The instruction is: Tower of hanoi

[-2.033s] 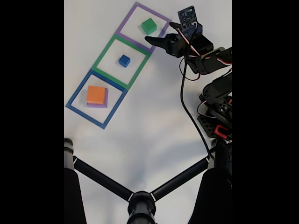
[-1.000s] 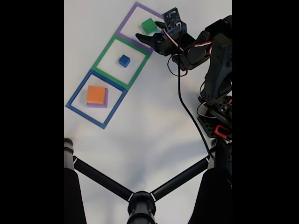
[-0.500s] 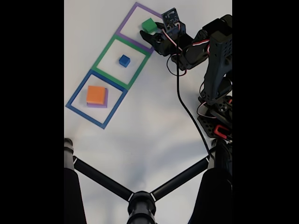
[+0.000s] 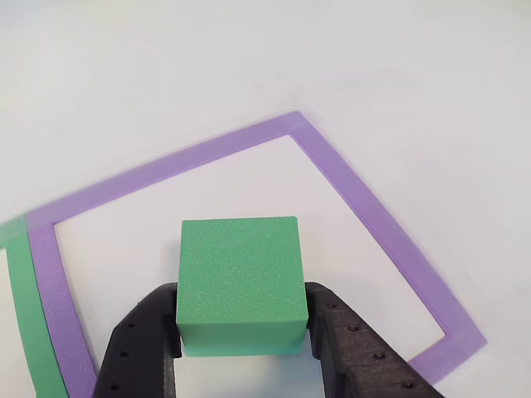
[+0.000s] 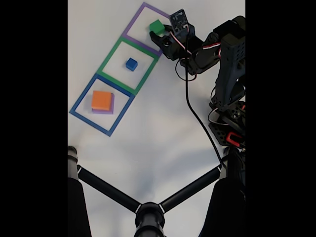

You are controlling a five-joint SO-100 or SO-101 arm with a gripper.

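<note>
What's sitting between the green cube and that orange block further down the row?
In the fixed view, a small blue cube sits in the green-outlined square, between the green cube and the orange block. Otherwise that stretch is bare white table and tape lines.

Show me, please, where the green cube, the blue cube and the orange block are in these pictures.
green cube [image 4: 239,269], other view, middle of its top face.
blue cube [image 5: 131,63], fixed view, its top, inside the green square outline.
orange block [image 5: 101,99], fixed view, middle of its top face.

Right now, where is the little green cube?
In the fixed view, the small green cube sits at the top, inside the purple taped square, between the black gripper fingers, above the blue cube's green square.
</note>
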